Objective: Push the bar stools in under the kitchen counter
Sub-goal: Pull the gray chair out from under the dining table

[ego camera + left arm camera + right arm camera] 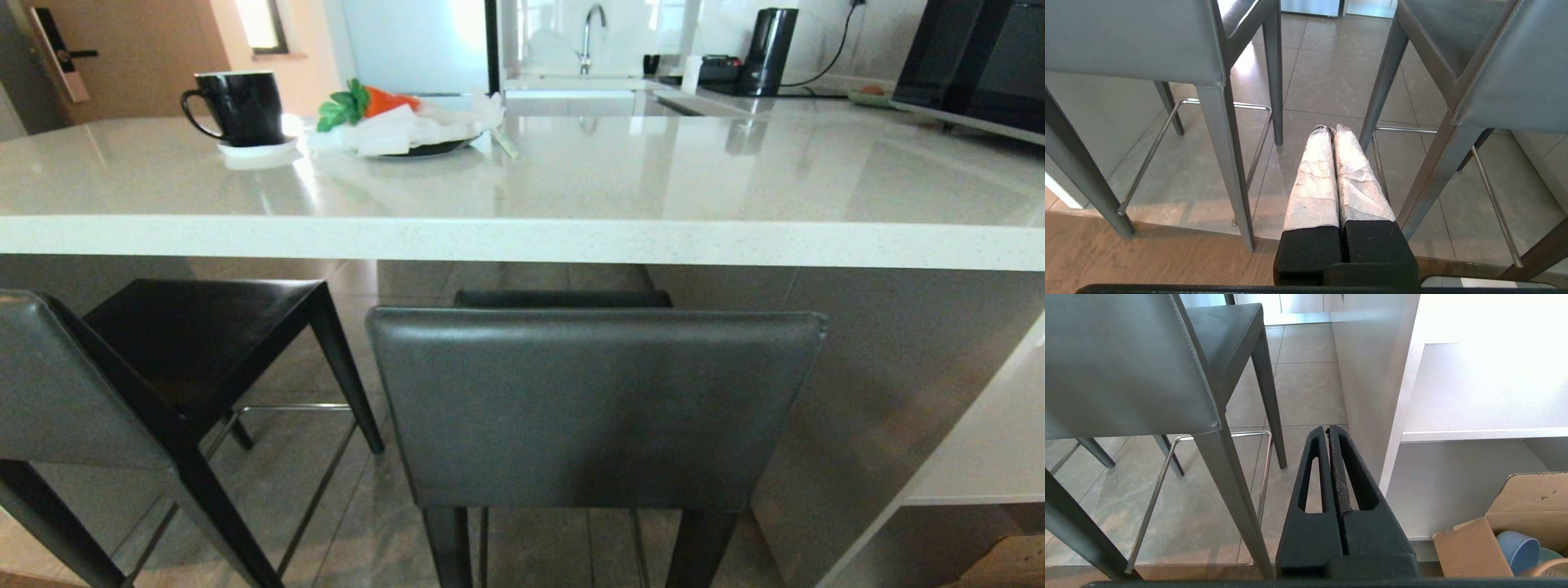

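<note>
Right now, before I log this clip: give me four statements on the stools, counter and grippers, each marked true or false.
1. Both grippers are shut and hold nothing: left gripper, right gripper. True.
2. The black mug lies tipped on its side. False: it stands upright on the counter.
3. The left stool stands angled to the counter's edge. True.
4. The right stool is turned with its seat facing the robot. False: its backrest faces the robot.

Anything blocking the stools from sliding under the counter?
Nothing visible. The tiled floor under the kitchen counter shows bare ahead of both bar stools: the centre stool and the left stool, which stands angled. The white side panel stands close beside the centre stool, not in front of it.
</note>
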Controlling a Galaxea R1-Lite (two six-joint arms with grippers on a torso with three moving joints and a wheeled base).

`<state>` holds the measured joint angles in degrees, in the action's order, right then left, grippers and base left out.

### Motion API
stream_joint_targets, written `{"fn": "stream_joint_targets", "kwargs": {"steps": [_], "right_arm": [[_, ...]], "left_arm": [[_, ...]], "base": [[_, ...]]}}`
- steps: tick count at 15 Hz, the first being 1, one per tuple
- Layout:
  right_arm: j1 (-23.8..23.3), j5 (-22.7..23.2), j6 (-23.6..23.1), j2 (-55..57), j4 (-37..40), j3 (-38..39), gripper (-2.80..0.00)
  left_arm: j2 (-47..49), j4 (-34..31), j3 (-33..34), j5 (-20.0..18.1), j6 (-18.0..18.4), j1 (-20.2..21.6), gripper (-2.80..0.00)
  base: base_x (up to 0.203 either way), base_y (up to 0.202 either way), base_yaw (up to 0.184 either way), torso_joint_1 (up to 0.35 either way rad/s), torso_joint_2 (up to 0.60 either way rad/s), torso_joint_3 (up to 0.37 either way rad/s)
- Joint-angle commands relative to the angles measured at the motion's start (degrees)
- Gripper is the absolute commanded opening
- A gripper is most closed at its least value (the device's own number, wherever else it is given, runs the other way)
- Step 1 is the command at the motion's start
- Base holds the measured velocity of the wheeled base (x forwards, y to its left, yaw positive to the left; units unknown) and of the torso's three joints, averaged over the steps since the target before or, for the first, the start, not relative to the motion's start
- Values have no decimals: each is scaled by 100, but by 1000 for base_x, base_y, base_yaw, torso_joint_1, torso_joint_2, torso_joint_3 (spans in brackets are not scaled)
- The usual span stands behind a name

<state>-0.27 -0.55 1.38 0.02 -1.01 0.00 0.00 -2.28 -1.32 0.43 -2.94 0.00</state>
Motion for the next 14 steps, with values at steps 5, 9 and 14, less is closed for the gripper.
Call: {"fn": "stream_joint_targets", "kwargs": {"steps": [5, 9, 14], "right_arm": [[0, 2, -6, -2, -4, 0, -280], [0, 2, 3, 6, -4, 0, -280], [0, 2, 11, 6, -4, 0, -280]], "left_arm": [[0, -1, 0, -17, 118, 9, -280], [0, -1, 0, -8, 74, 0, -280], [0, -1, 0, -8, 57, 0, -280]], "base": [[0, 0, 0, 0, 0, 0], [0, 0, 0, 0, 0, 0], [0, 0, 0, 0, 0, 0]]}}
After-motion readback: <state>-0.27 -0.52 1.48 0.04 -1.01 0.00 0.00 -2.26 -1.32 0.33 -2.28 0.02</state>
